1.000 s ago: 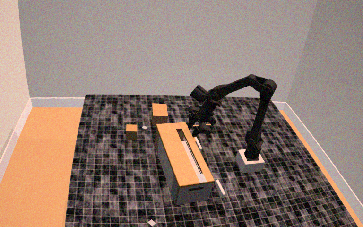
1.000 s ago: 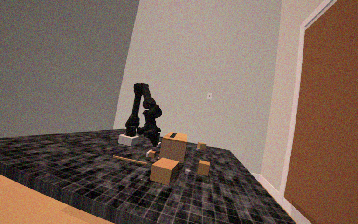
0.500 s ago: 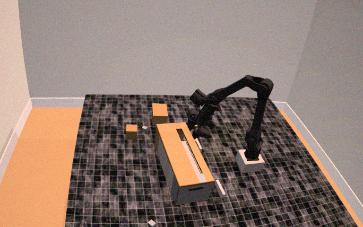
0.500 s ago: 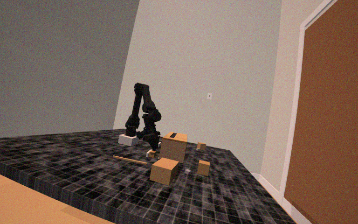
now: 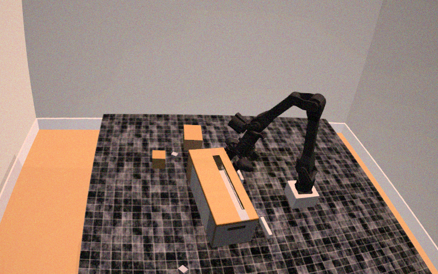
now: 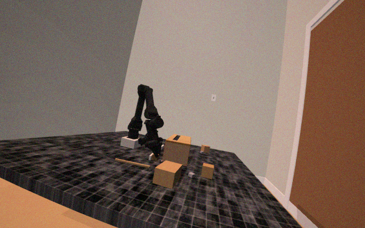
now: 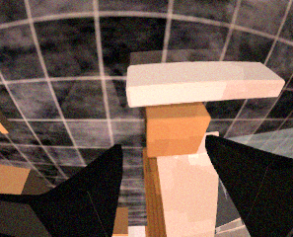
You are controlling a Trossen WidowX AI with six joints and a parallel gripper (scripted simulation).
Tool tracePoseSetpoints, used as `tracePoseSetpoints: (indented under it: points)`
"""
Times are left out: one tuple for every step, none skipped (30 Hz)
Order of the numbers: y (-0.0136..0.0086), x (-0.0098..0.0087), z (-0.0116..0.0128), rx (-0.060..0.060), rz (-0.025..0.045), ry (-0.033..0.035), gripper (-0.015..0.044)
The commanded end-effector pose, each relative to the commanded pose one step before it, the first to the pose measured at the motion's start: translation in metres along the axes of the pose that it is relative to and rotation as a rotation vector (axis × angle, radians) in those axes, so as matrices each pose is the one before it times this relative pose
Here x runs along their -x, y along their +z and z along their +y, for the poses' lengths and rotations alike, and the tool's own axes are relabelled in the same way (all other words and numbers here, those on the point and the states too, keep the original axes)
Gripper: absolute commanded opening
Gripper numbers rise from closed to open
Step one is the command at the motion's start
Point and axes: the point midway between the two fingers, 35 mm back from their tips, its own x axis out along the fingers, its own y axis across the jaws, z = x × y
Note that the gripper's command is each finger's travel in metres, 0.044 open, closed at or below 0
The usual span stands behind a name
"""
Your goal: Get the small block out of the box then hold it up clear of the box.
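Note:
The small orange block (image 6: 154, 158) (image 7: 177, 130) is outside the box, low at its open end, beside a white bar (image 5: 240, 176) (image 7: 200, 86). In the wrist view it shows ahead of and between the fingertips, at the end of a pale strip (image 7: 187, 197). In the top view the arm and box hide it. My gripper (image 7: 164, 145) is open and down beside the box's end, with nothing held. Its fingers are mostly hidden in the top and exterior views. The box (image 5: 207, 183) (image 6: 176, 152) stands upright, with a slot in its wooden top.
A large wooden cube (image 5: 193, 135) (image 6: 166, 173) and a smaller one (image 5: 158, 158) (image 6: 207, 171) stand beyond the box. A thin wooden stick (image 6: 132, 163) lies near the gripper. A second white bar (image 5: 266, 226) lies along the box's arm side. Small white pieces lie on the table.

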Motion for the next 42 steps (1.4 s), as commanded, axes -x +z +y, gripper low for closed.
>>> tracePoseSetpoints:
  points:
    - [0.00367,-0.00584,-0.00271,-0.0060,-0.00083,-0.00773,0.0285]
    - [0.00075,-0.00136,-0.00022,0.0000,-0.00002,-0.00002,0.0285]
    - [0.00076,-0.00135,-0.00023,0.0000,-0.00002,-0.00003,0.0285]
    - [0.00076,-0.00134,-0.00023,0.0000,-0.00002,-0.00003,0.0285]
    - [0.00076,-0.00132,-0.00024,0.0000,-0.00002,-0.00003,0.0285]
    - [0.00060,-0.00103,-0.00019,0.0000,-0.00002,-0.00002,0.0285]
    - [0.00036,-0.00061,-0.00012,0.0000,-0.00001,-0.00001,0.0285]
    - [0.00012,-0.00020,-0.00004,0.0000,0.00000,0.00000,0.0285]
    - [0.00000,0.00000,0.00000,0.0000,0.00000,0.00000,0.0259]
    - [0.00000,0.00000,0.00000,0.0000,0.00000,0.00000,0.0233]
    - [0.00000,0.00000,0.00000,0.0000,0.00000,0.00000,0.0206]
    - [0.00000,0.00000,0.00000,0.0000,0.00000,0.00000,0.0180]
    - [0.00000,0.00000,0.00000,0.0000,0.00000,0.00000,0.0154]
    - [0.00000,0.00000,0.00000,0.0000,0.00000,0.00000,0.0127]
    - [0.00000,0.00000,0.00000,0.0000,0.00000,0.00000,0.0101]
    - [0.00000,0.00000,0.00000,0.0000,0.00000,0.00000,0.0095]
    - [0.00000,0.00000,0.00000,0.0000,0.00000,0.00000,0.0088]
    - [0.00000,0.00000,0.00000,0.0000,0.00000,0.00000,0.0081]
    - [-0.00048,0.00085,0.00012,0.0001,-0.00002,0.00005,0.0055]
    - [-0.00144,0.00258,0.00034,0.0002,-0.00006,0.00016,0.0029]
    - [-0.00235,0.00436,0.00051,0.0003,-0.00011,0.00026,0.0003]
    - [-0.00284,0.00548,0.00051,0.0004,-0.00014,0.00031,0.0000]
    - [-0.00276,0.00560,0.00038,0.0004,-0.00015,0.00030,0.0000]
    - [-0.00268,0.00570,0.00025,0.0004,-0.00016,0.00029,0.0000]
    - [-0.00259,0.00580,0.00011,0.0004,-0.00017,0.00028,0.0000]
    - [-0.00250,0.00590,-0.00003,0.0004,-0.00018,0.00027,0.0000]
    - [-0.00240,0.00599,-0.00016,0.0004,-0.00019,0.00026,0.0000]
    - [-0.00230,0.00607,-0.00030,0.0004,-0.00020,0.00025,0.0000]
    - [-0.00179,0.00497,-0.00035,0.0003,-0.00017,0.00019,0.0000]
    - [-0.00104,0.00301,-0.00025,0.0002,-0.00011,0.00011,0.0000]
    - [-0.00034,0.00101,-0.00009,0.0001,-0.00004,0.00004,0.0000]
    - [-0.00022,0.00058,-0.00022,-0.0030,-0.00034,0.00148,0.0000]
    - [-0.00066,0.00173,-0.00067,-0.0091,-0.00096,0.00447,0.0000]
    - [-0.00105,0.00289,-0.00113,-0.0152,-0.00141,0.00749,0.0000]
    - [-0.00120,0.00354,-0.00140,-0.0186,-0.00140,0.00919,0.0000]
    - [-0.00111,0.00356,-0.00141,-0.0187,-0.00104,0.00925,0.0000]
    - [-0.00102,0.00358,-0.00142,-0.0188,-0.00069,0.00930,0.0000]
    - [-0.00093,0.00360,-0.00143,-0.0188,-0.00034,0.00933,0.0000]
    - [-0.00084,0.00361,-0.00142,-0.0189,0.00002,0.00934,0.0000]
    - [-0.00075,0.00363,-0.00142,-0.0190,0.00037,0.00935,0.0000]
    - [-0.00066,0.00364,-0.00141,-0.0191,0.00073,0.00934,0.0000]
    - [-0.00057,0.00365,-0.00140,-0.0192,0.00108,0.00932,0.0000]
